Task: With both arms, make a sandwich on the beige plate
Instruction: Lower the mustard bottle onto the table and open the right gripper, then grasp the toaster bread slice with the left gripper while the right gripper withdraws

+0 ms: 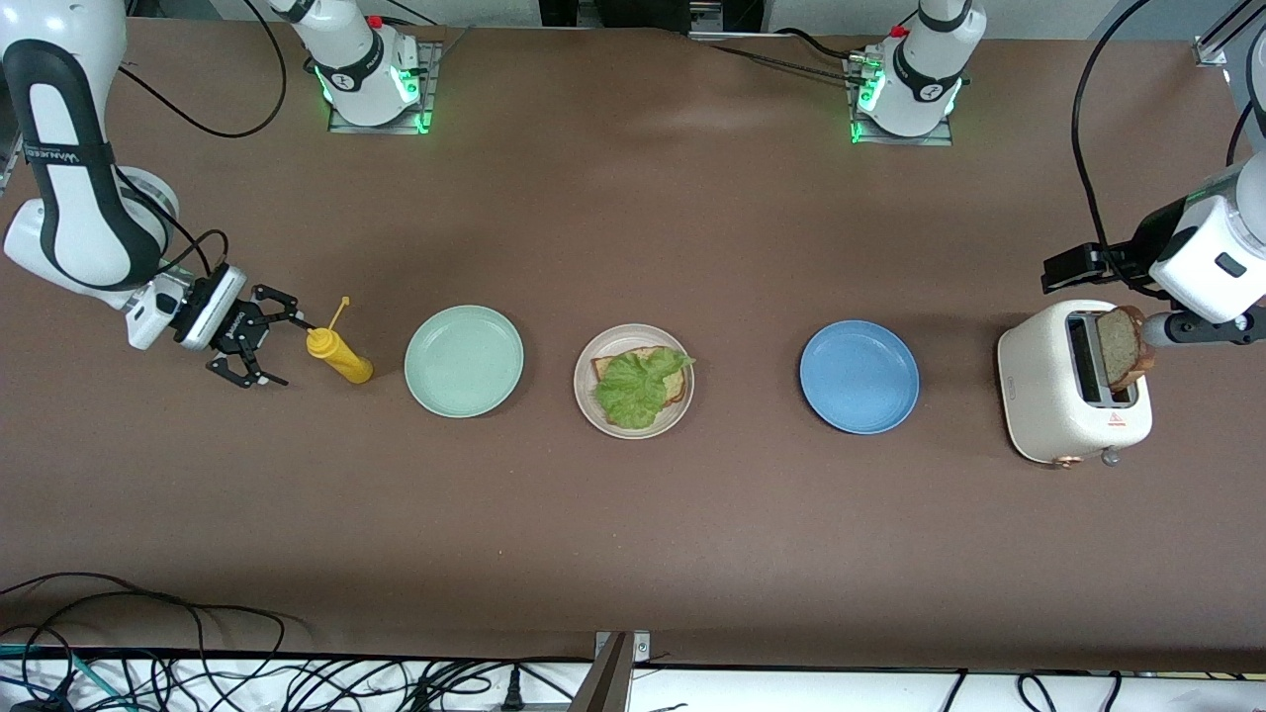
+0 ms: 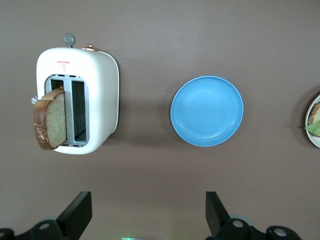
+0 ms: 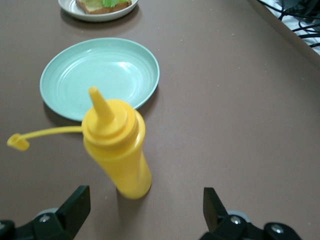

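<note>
The beige plate (image 1: 586,396) lies mid-table and holds one brown bread slice (image 1: 606,365) under a ruffled green lettuce leaf (image 1: 638,386). A second bread slice (image 1: 1125,346) sticks up, tilted, out of a slot of the white toaster (image 1: 1048,391) at the left arm's end. My left gripper (image 2: 148,200) hangs open over bare table beside the toaster (image 2: 100,100), with nothing between its fingers. My right gripper (image 1: 262,348) is open at the right arm's end, its fingertips just short of an upright yellow squeeze bottle (image 1: 341,356).
A mint-green plate (image 1: 463,361) lies between the bottle and the beige plate. A blue plate (image 1: 859,376) lies between the beige plate and the toaster. The bottle's cap (image 3: 17,142) hangs open on its tether. Cables run along the table's front edge.
</note>
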Robot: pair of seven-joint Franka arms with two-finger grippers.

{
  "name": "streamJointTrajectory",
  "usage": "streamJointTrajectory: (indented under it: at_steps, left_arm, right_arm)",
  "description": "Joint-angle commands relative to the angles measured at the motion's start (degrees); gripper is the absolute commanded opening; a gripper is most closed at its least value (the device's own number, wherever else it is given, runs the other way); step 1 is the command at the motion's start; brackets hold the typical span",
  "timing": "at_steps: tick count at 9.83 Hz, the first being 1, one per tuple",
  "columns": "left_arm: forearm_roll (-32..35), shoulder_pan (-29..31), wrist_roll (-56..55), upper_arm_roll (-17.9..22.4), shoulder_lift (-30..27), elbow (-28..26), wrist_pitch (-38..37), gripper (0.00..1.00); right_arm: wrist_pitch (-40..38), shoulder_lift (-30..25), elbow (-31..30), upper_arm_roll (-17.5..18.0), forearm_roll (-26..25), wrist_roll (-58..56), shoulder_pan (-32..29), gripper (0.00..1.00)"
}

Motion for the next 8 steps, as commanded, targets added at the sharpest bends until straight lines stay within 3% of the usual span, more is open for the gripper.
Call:
streamJointTrajectory:
  at_steps: [1, 5, 8]
  left_arm:
    - [-0.16, 2.86, 5.2, -0.06, 0.9, -0.1, -0.04, 1.0]
    - [1.42, 11.48, 18.75, -0.06, 4.86, -1.67, 6.27, 1.0]
    - [1.51, 14.29, 20.96, -0.06, 3.21, -12.1, 16.89, 1.0]
  right_arm:
    - [-0.72, -3.06, -0.86, -0.51, -5.06, 1.47, 0.15, 1.0]
    - [-2.9, -10.17, -0.16, -0.25, -21.83, 29.7, -0.03, 1.0]
    - [-7.2, -13.7, 3.0, -0.24, -29.76, 48.53, 0.23, 1.0]
